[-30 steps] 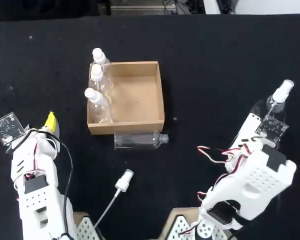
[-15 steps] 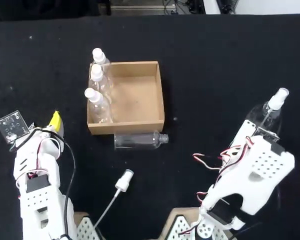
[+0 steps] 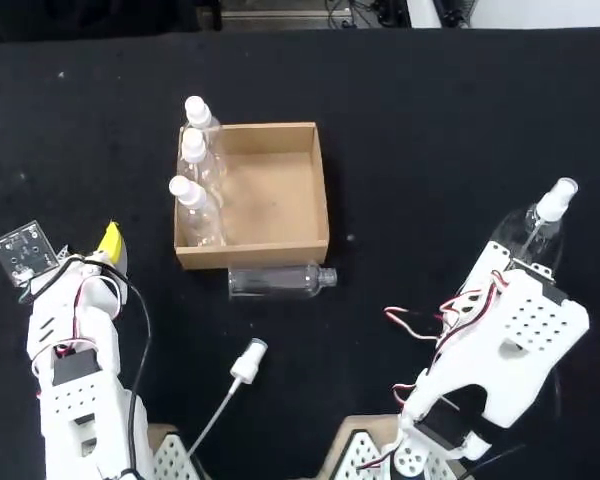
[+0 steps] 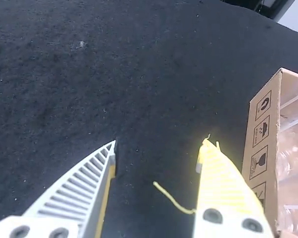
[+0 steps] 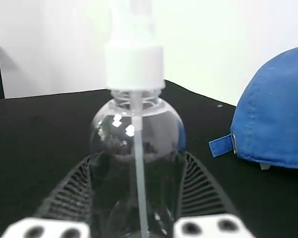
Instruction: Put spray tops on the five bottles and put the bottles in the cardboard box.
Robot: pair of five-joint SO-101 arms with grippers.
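The right gripper (image 5: 137, 161) has its fingers (image 5: 69, 188) clamped on a spray-topped bottle (image 5: 134, 124), while the left gripper (image 4: 160, 143) (one finger yellow) hangs spread apart near the cardboard box (image 4: 263, 124).

black table (image 3: 430, 120), cardboard box (image 3: 252, 254), uncapped bottle (image 3: 280, 281) on its side beside it, loose spray top (image 3: 248, 362), seemingly a blue cap (image 5: 275, 124)

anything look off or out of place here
One clear plastic bottle lies on its side, uncapped, beside the brown cardboard box's near wall, and a white spray top with its long tube lies loose closer to the arms. A blue cap sits near the capped bottle in the right gripper.
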